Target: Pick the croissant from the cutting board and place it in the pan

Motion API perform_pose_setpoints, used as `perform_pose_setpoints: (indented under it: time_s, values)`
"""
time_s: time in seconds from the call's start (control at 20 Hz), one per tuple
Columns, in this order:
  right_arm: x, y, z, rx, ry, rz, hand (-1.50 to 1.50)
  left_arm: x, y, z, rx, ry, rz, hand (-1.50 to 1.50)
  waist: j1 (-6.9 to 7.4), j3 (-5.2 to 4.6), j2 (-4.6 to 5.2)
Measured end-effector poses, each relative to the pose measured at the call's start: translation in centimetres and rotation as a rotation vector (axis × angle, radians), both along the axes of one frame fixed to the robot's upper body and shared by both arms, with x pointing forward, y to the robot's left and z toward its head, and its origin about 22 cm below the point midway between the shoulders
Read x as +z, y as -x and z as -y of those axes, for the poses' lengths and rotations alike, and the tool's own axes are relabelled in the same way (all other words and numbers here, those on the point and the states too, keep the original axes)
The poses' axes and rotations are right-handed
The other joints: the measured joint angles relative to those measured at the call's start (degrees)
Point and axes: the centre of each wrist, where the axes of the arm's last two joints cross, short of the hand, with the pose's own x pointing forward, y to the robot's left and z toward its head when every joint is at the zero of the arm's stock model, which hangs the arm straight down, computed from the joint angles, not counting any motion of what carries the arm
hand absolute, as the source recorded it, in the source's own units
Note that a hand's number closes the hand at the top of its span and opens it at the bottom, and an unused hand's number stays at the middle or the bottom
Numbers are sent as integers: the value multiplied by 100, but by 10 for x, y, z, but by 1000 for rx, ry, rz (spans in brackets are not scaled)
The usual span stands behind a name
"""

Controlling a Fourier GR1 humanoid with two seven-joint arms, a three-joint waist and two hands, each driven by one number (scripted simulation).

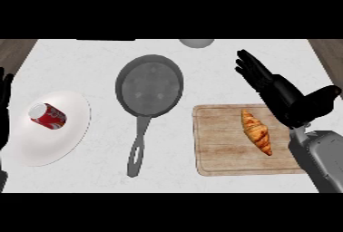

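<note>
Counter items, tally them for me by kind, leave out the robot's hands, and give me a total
Pan: 1
Cutting board: 1
Croissant, lying on the board: 1
Plate: 1
Red can, lying on the plate: 1
Grey round thing at the counter's far edge, cut off by the view, kind unclear: 1
Black thing at the counter's far edge, kind unclear: 1
Total: 7

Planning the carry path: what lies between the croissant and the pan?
Head view: only cutting board wood and bare counter separate croissant from pan.
</note>
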Motion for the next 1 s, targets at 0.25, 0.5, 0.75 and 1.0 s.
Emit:
perform_pose_setpoints:
  time_s: [0.25, 0.5, 0.75, 1.0]
  values:
    - [5, -10, 5, -143, 86, 89, -150, -33, 13, 11, -70, -109, -159, 0, -11, 69, 36]
    - [-1, -12, 57, -507, 330, 151, -150, -65, 32, 12, -123, -178, -347, 0, -282, 65, 29]
    - [-28, 19, 87, -732, 533, 108, -150, -83, 45, 24, -159, -209, -438, 0, -317, 77, -11]
    - [-7, 36, 99, -711, 841, 79, -150, -91, 50, 33, -188, -227, -464, 0, -210, 73, -16]
